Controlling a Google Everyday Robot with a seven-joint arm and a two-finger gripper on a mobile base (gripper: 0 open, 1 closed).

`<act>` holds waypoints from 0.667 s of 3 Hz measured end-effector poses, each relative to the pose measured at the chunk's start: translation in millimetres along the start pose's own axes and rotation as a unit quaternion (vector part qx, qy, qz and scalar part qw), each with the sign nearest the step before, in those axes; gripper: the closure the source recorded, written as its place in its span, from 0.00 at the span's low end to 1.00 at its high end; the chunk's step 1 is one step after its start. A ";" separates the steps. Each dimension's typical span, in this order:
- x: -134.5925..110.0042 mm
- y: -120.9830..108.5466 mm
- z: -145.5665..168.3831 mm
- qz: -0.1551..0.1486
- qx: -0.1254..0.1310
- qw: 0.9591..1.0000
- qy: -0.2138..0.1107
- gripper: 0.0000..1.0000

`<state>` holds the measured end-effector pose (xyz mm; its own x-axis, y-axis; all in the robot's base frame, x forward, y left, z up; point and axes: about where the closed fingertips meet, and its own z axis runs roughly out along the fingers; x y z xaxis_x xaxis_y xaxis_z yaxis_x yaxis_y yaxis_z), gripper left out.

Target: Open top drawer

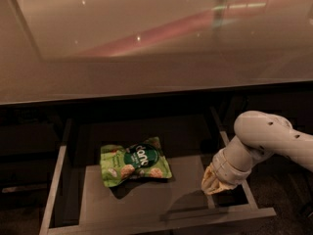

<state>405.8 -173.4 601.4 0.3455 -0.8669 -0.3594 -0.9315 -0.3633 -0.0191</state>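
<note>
Glossy beige countertop [146, 48] fills the upper half of the view. Below it, top drawer [55, 180] stands well open, pale rim at front and sides, grey floor showing. White arm [266, 136] reaches in from the right. Green snack bag [135, 163] lies flat on the floor, left of centre. Gripper [216, 184] is inside the drawer's front right corner, just behind the front rim, apart from the bag. Whether it's clenched or released: clenched.
</note>
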 end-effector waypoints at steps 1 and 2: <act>-15.3 -10.2 -29.3 -0.007 0.017 1.000 0.002 1.00; -29.7 -17.0 -55.4 -0.014 0.033 0.999 0.007 1.00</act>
<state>417.7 -160.4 664.1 0.3727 -0.8616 -0.3445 -0.9267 -0.3647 -0.0904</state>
